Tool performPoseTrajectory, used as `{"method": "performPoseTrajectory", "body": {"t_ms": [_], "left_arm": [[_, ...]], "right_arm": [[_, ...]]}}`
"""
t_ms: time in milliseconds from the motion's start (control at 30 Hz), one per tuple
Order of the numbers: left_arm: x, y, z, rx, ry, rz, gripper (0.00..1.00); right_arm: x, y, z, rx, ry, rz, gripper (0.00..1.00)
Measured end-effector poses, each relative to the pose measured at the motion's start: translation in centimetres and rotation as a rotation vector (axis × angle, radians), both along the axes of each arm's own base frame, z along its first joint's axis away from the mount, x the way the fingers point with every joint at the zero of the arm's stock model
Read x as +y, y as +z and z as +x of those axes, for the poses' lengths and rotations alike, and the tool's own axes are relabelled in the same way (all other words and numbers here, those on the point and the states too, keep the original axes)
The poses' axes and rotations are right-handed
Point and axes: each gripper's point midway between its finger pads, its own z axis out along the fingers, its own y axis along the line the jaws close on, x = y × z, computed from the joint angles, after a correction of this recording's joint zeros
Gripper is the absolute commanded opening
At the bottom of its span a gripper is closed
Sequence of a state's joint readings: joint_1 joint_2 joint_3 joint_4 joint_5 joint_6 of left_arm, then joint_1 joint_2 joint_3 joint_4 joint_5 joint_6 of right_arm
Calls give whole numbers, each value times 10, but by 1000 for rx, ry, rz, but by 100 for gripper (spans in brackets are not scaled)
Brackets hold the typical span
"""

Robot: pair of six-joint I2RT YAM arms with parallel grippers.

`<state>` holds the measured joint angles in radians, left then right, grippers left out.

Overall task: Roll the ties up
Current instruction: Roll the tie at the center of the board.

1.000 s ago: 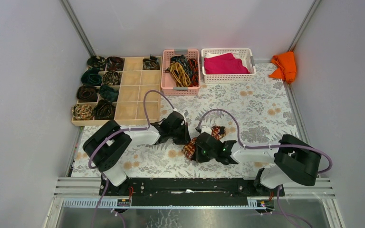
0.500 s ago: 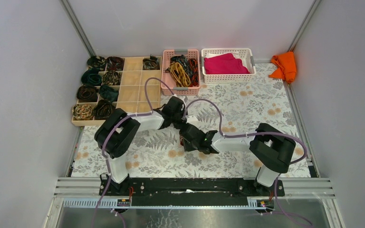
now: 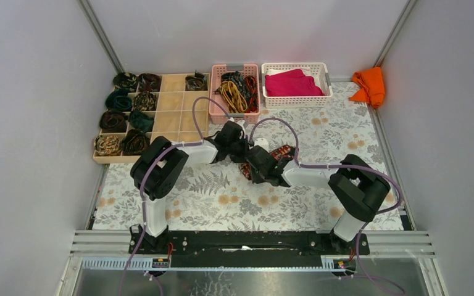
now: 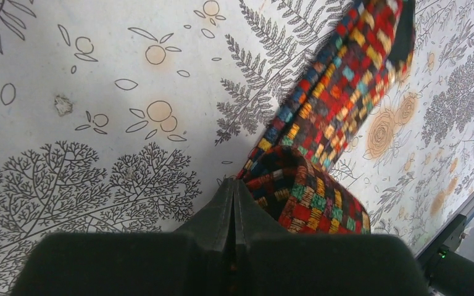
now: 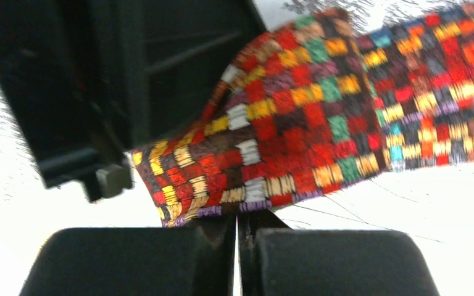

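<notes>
Overhead rear view looking down, wrist views close, sharing patterned tie (image 4: 339,92)

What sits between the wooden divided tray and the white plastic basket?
A pink plastic basket holding loose patterned fabric ties sits between the wooden divided tray and the white plastic basket, clear in the top view.

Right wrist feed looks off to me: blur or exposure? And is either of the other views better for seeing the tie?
Right wrist: both; the tie is soft, the tablecloth blown out near white. Left wrist: print crisp, tie sharp by the fingers, smeared toward the top. Top external: even light, no glare, but the left arm and right arm hide most of the tie.
</notes>
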<state>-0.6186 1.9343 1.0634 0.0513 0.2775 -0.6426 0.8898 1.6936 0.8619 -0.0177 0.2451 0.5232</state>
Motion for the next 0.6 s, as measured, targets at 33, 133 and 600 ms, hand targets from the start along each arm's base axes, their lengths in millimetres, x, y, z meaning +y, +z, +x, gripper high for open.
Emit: {"method": "performPoseTrajectory", "body": {"t_ms": [33,133,600], "left_arm": [[0,0,0,-1,1,-1,6],[2,0,1,-1,6,1,7],[22,2,15,23,53,67,18]], "right_arm": [[-4,0,0,1,4,-10,0],[-21,1,-7,12,11,-43,7],[-51,32,-27,-10,-4,-23,15]]}}
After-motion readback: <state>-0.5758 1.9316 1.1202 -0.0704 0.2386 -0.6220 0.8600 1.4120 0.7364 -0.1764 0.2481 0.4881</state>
